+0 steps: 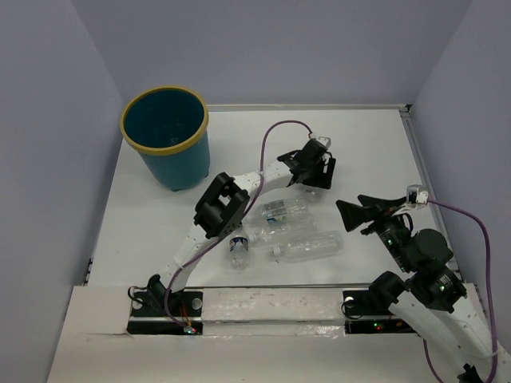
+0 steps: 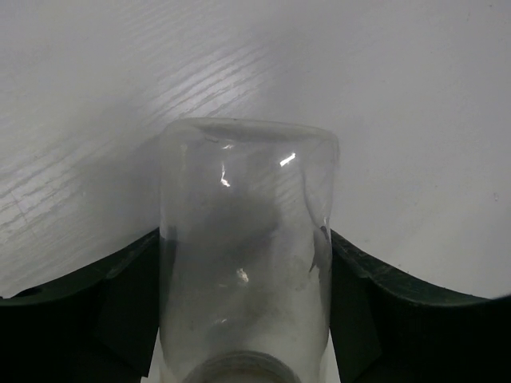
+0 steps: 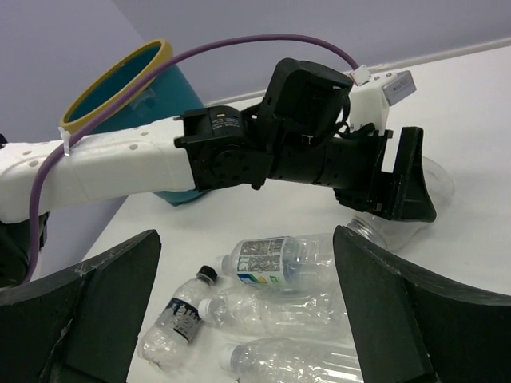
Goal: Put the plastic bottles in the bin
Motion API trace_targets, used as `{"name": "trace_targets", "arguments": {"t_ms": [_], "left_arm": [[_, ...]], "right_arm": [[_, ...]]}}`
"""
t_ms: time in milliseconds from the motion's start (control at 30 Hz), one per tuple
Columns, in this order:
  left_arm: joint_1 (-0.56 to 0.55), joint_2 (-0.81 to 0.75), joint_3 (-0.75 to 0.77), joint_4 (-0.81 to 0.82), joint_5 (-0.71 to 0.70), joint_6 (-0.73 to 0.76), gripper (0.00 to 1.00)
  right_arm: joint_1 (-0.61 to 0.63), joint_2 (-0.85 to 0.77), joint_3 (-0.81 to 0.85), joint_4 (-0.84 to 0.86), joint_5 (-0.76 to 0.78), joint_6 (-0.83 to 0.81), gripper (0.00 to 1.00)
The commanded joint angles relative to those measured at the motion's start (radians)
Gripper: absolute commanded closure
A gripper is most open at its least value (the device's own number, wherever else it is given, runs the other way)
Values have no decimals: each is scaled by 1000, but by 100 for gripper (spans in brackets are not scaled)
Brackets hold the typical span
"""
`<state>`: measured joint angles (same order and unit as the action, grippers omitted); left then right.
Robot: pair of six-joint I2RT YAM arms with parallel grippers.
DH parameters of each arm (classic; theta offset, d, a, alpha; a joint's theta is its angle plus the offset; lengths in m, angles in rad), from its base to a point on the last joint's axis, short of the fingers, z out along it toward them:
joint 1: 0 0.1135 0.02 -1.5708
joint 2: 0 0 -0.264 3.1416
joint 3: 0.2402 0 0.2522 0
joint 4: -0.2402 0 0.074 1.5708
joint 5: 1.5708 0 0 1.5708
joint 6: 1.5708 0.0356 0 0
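Left wrist view: the left fingers (image 2: 112, 311) press both sides of a clear bottle (image 2: 243, 223), apparently gripped for carrying to the bin (image 1: 177, 166) at the far-left corner of the table (image 1: 375, 152). The right fingers (image 3: 104, 295) stand wide open and empty near three other bottles (image 1: 307, 246).

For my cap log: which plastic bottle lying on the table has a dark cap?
The clear plastic bottle farthest left, with a dark label; its neighbours have white caps.

Top view, right of centre: the left gripper (image 1: 313, 177) covers nearly all of the clear bottle (image 2: 246, 255) it grips, and the left wrist view cuts that bottle's neck off at the bottom edge. Right wrist view: the left arm (image 3: 112, 167) hides part of the bin (image 3: 177, 89), upper left.
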<state>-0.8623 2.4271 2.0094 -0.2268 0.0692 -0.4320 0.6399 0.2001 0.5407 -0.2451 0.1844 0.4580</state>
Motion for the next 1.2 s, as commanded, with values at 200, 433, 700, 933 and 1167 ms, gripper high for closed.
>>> {"name": "trace_targets", "arguments": {"t_ms": [200,433,700,933,1167], "left_arm": [[3,-78,52,44,-20,9,49],[80,-398,13,139,-58,19,50],[229,-848,-303,190,-221,33,49],[546,-1154,-557,216,-229,-53,48],[749,-1177,-661,193,-249,-39,46]], "right_arm": [[-3,-4,38,86,-88,-36,7],[-3,57,50,72,-270,-70,10],[-3,242,31,147,-457,-21,10],[-3,352,16,211,-525,33,10],[32,435,33,234,-542,56,10]]}}
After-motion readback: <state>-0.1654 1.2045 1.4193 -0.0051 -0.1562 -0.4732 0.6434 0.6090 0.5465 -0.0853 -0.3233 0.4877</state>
